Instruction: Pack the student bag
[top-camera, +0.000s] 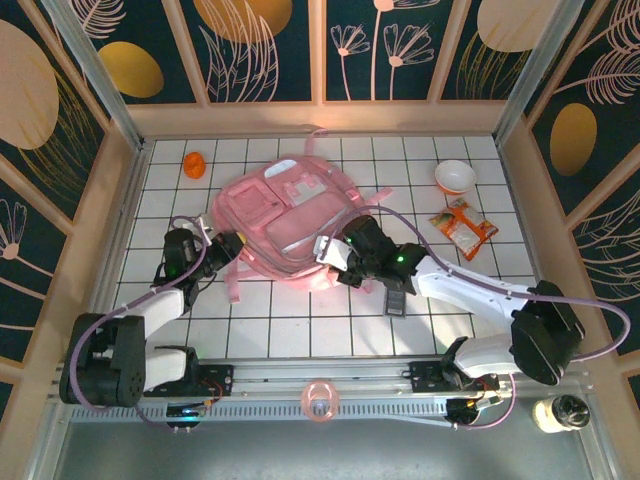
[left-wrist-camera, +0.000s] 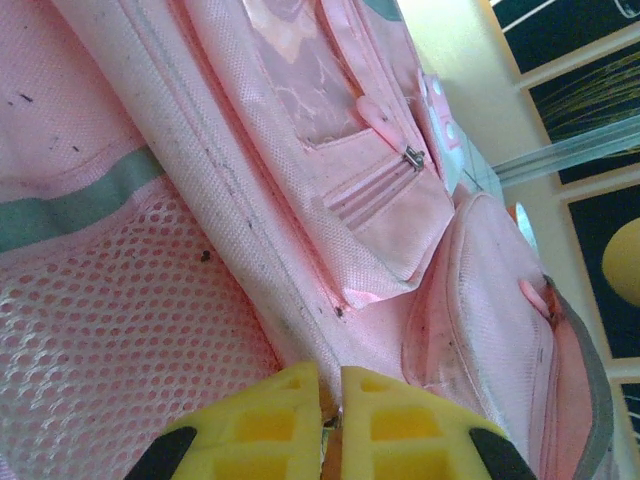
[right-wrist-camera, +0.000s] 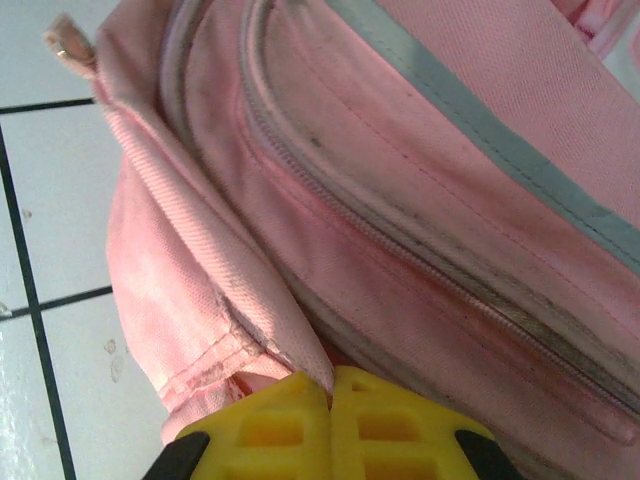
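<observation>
Located the bag (top-camera: 285, 225) lying flat in the middle of the white tiled table (top-camera: 300, 330), front pockets up, straps (top-camera: 232, 285) trailing toward the near edge, between the two arms.

Found the left gripper (left-wrist-camera: 330, 385) closed, yellow fingertips pressed together against the bag's side, just beside the mesh pocket (left-wrist-camera: 110, 310). Noted a thin brownish sliver in the seam between the tips, too little of it shown to name. Cannot tell whether anything is held.

Found the right gripper (right-wrist-camera: 331, 385) fully closed at the bag's edge, tips touching a fold of pink cloth. Cannot tell whether cloth is pinched.

Progress: judged early.
- Noted the zip (right-wrist-camera: 420, 260) in the right wrist view closed; saw no open compartment in any view.
- Counted loose items lying outside the bag: an orange object (top-camera: 194, 164) at the far left, a white bowl (top-camera: 455, 177) and a red-orange packet (top-camera: 463, 226) at the far right, a dark flat object (top-camera: 397, 300) beside the right arm.
- Cannot confirm which of these belong inside.
- Judged remaining: opening a compartment, loading, closing.

Markings: found no readable brand or label on the bag. Noted print on the packet, too small to read
</observation>
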